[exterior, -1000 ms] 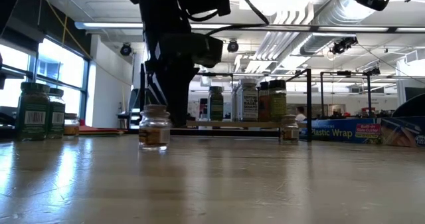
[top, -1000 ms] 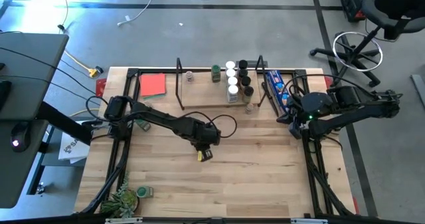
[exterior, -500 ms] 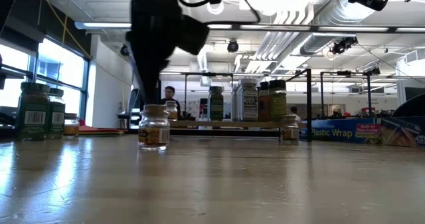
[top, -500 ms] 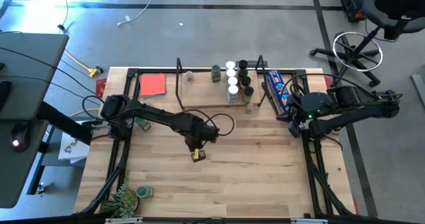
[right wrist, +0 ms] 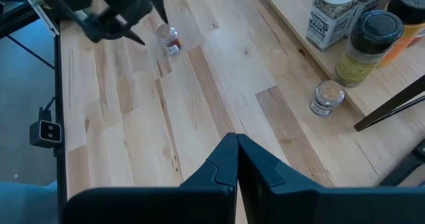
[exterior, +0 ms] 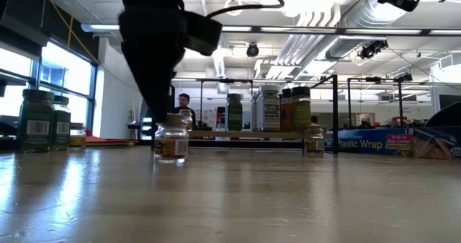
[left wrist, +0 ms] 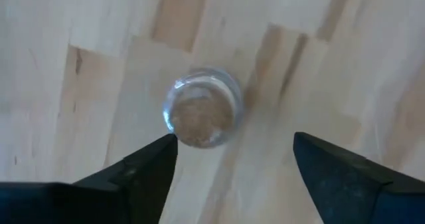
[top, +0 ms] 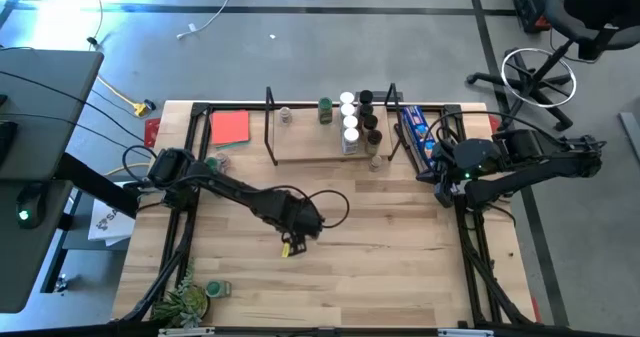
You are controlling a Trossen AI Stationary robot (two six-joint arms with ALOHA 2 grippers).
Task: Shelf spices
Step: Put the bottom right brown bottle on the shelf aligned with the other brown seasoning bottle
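High view: the left gripper [top: 290,245] hangs over the middle of the table [top: 400,277], its fingers spread wide just above a small clear jar [top: 287,249] that stands upright on the bare wood, holding nothing. In the left wrist view the two dark fingers [left wrist: 143,174] stand apart on either side of the jar [left wrist: 202,115], neither touching it, and brownish grains show through its clear top. The low view shows that jar [exterior: 171,138] standing on the wood with the left arm right behind it. The shelf [top: 330,142] sits along the far edge of the table, with several jars [top: 351,127] grouped toward its right end and one more jar [top: 376,163] on the table just in front of it. The right gripper [right wrist: 237,159] waits near the table's right edge, fingers pressed together and empty.
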